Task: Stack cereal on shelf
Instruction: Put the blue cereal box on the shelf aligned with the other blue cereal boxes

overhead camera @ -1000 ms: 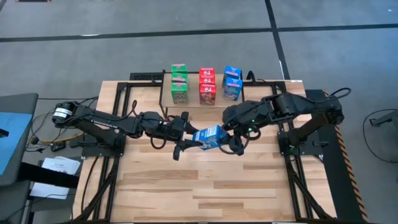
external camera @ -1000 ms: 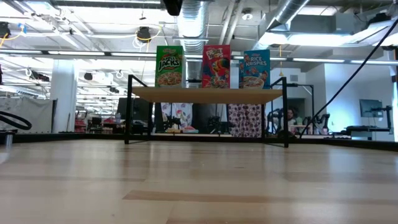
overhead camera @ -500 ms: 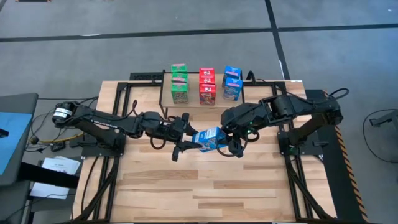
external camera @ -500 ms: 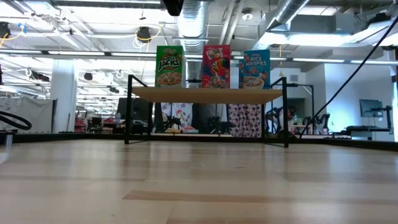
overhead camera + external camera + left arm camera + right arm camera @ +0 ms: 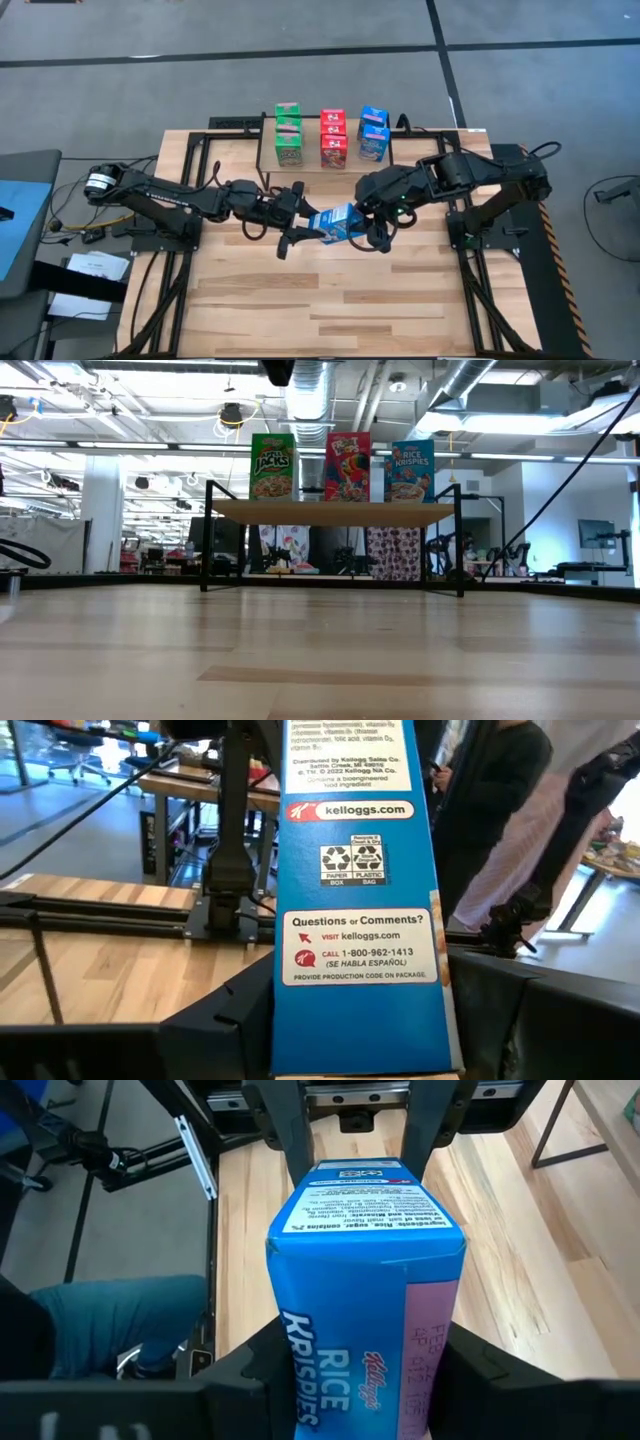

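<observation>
A blue cereal box (image 5: 337, 222) hangs above the middle of the table between my two grippers. My left gripper (image 5: 296, 228) is shut on its left end, my right gripper (image 5: 371, 227) on its right end. The left wrist view shows the box's printed narrow side (image 5: 355, 920). The right wrist view shows its top end with the Rice Krispies name (image 5: 340, 1360). At the table's far side the shelf (image 5: 305, 166) carries rows of green (image 5: 289, 140), red (image 5: 333, 140) and blue (image 5: 373, 135) boxes, all standing upright. Neither gripper shows in the low view. My left gripper pinches the box between its two fingers at the end nearest it (image 5: 300, 1030), one finger on each broad face. It comes in level from the table's left. The box lies about level, clear of the table. My right gripper pinches the box's opposite end (image 5: 300, 1380) between its two fingers (image 5: 470, 1370). It slants down from the table's right and meets the box at an angle to its length. The box is lifted clear.
The shelf's black legs (image 5: 206, 535) stand on the slatted tabletop (image 5: 330, 300), with bare wood in front of it. A person in dark clothes (image 5: 490, 790) stands in the room beyond the table. Black frame rails run along both table sides.
My right gripper's fingers have shut onto the right end of the blue box. My left gripper has kept its hold, and the box has stayed where it was, above the table.
</observation>
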You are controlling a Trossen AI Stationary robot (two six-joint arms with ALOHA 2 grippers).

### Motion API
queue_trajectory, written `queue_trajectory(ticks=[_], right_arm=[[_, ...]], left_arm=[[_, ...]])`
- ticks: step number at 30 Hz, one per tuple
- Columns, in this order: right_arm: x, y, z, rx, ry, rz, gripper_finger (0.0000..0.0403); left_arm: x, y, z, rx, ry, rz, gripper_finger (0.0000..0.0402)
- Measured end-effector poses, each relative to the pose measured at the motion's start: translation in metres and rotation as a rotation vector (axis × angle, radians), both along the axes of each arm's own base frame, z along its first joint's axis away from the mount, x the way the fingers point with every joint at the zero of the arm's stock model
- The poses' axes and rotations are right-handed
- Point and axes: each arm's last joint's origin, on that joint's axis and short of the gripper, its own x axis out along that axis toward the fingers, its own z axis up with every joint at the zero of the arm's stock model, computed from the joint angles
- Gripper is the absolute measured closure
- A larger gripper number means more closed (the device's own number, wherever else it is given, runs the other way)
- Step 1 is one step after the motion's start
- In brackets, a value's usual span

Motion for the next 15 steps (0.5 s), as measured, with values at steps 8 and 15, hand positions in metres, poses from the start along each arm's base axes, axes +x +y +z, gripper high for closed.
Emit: queue_trajectory(ticks=[8, 15], right_arm=[[0.0002, -0.0001, 0.0002, 0.002, -0.003, -0.001, 0.0224], [0.0002, 0.0, 0.0, 0.002, -0.001, -0.001, 0.0224]], left_arm=[[0.0001, 0.0009, 0.0008, -0.04, -0.003, 0.008, 0.0206], [0.0001, 0.0008, 0.0006, -0.051, 0.001, 0.007, 0.0206]])
